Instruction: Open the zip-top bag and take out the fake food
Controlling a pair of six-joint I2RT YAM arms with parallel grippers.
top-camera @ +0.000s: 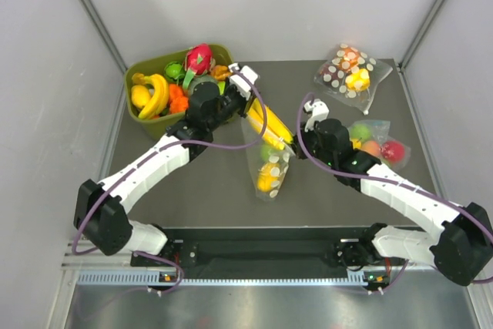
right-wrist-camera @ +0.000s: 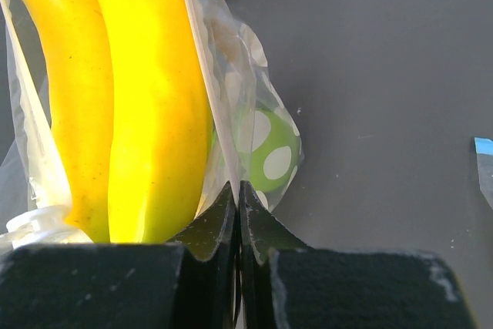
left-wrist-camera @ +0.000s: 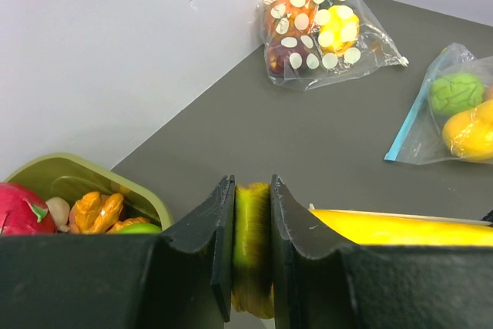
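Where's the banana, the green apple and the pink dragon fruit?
banana (right-wrist-camera: 154,113), right wrist view, its yellow middle.
green apple (right-wrist-camera: 285,139), right wrist view, its green side.
pink dragon fruit (top-camera: 199,58), top view, its pink top.

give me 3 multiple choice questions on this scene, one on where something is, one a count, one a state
1. Where on the table does the green bin stand?
A. far left corner
B. far right corner
C. near edge, between the arm bases

2. How many plastic bags lie on the table?
A. one
B. two
C. three

3. How do the jaws of the left gripper stand?
A. wide open over the bin
B. closed on the end of the banana bunch
C. closed on the bin's rim

Answers:
1 A: the top view shows the bin in the far left corner.
2 C: the zip-top bag is in the middle, a second dotted bag is far right, and a plain clear bag is at the right.
3 B: the left wrist view shows the jaws pressed on the bunch's yellow-green end.
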